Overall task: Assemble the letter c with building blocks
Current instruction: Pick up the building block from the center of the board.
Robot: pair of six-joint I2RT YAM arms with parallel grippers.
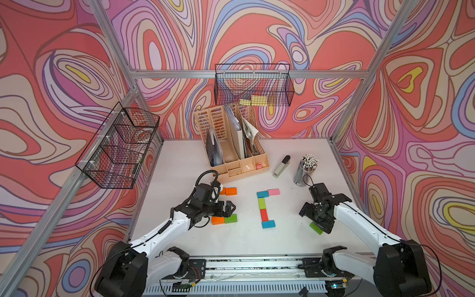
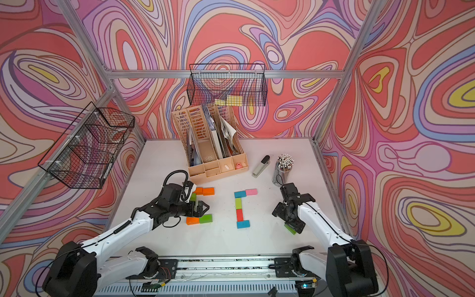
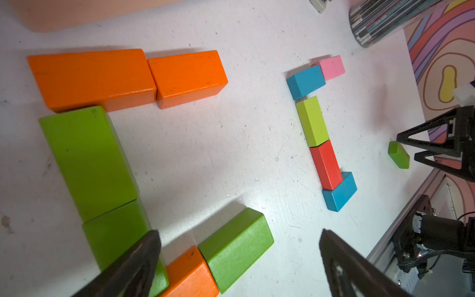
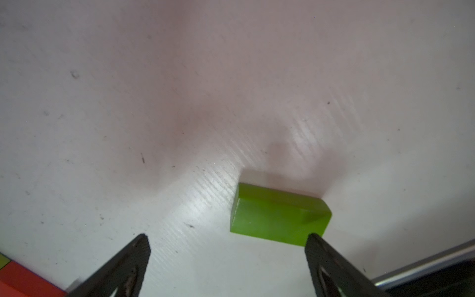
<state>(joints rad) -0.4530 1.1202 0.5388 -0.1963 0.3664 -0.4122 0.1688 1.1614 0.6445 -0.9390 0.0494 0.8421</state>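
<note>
Right wrist view: your right fingers (image 4: 324, 258) are spread, empty, and the loose green wooden block (image 4: 280, 216) sits lower right, hard by one tip. Close now and you'll probably clip its corner and spin it. Left fingers (image 3: 135, 259) spread too.

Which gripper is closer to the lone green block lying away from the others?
Right. The right gripper hangs open just over the lone green block; the left gripper is across the table, above the orange-and-green blocks.
</note>
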